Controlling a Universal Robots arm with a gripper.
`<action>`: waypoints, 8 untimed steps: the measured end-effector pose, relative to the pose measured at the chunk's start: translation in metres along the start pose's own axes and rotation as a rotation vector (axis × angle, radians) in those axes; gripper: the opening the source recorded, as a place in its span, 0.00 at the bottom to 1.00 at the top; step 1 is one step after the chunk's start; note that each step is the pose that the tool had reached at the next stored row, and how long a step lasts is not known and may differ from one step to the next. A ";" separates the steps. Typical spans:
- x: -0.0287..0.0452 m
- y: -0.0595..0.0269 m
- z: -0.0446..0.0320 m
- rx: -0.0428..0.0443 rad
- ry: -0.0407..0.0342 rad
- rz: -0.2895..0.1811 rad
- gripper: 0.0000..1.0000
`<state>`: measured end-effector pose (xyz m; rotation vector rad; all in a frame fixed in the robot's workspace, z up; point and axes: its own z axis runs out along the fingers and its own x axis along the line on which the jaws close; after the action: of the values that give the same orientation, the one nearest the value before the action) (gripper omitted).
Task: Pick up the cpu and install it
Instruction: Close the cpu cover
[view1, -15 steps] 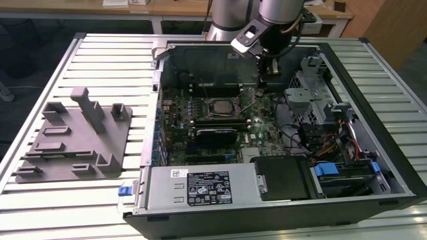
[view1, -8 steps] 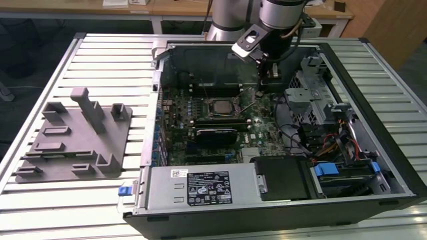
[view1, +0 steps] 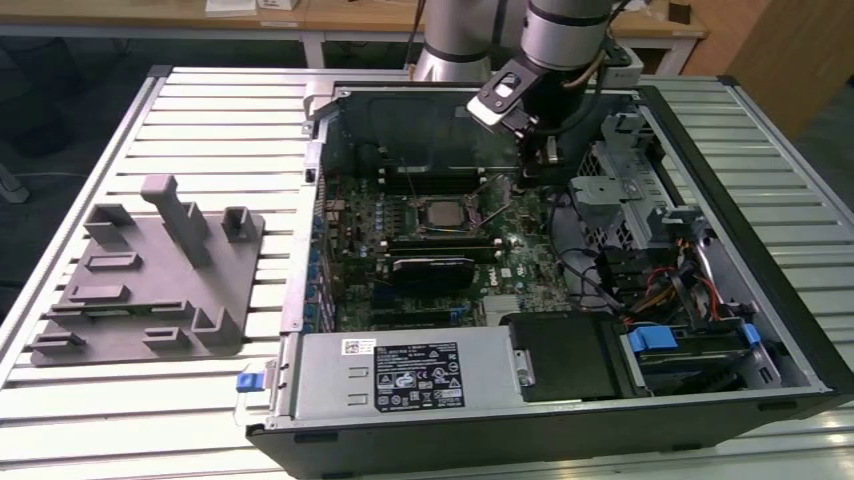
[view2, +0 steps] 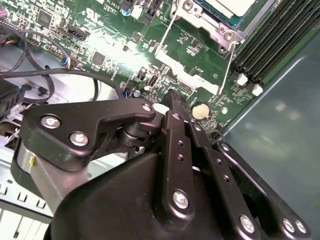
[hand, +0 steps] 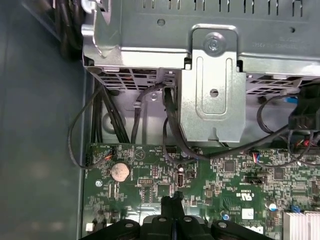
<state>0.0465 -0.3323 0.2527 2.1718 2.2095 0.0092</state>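
Hovering over green circuit board (view2: 100, 25), black end effector (view2: 172, 100) clenched, silver square cpu (view1: 438, 212) socketed

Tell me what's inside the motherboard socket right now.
The cpu lies inside the socket, its pale top showing. The socket's metal rim covers the chip's edges, and whatever is under the chip is hidden.

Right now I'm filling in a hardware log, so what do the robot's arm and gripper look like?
The arm is a silvery-grey tube with darker joint bands. The gripper is matte black: flat linkage bars pinned with silver screw heads, tapering to two slim fingers. A small black-and-silver box sits at the wrist.
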 end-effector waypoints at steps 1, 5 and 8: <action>0.0000 0.0002 0.0018 0.0002 -0.0001 0.000 0.11; 0.0001 0.0004 0.0065 0.0008 -0.0003 0.001 0.11; 0.0001 0.0004 0.0065 0.0008 -0.0002 0.001 0.11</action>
<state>0.0471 -0.3323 0.2461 2.1733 2.2085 0.0081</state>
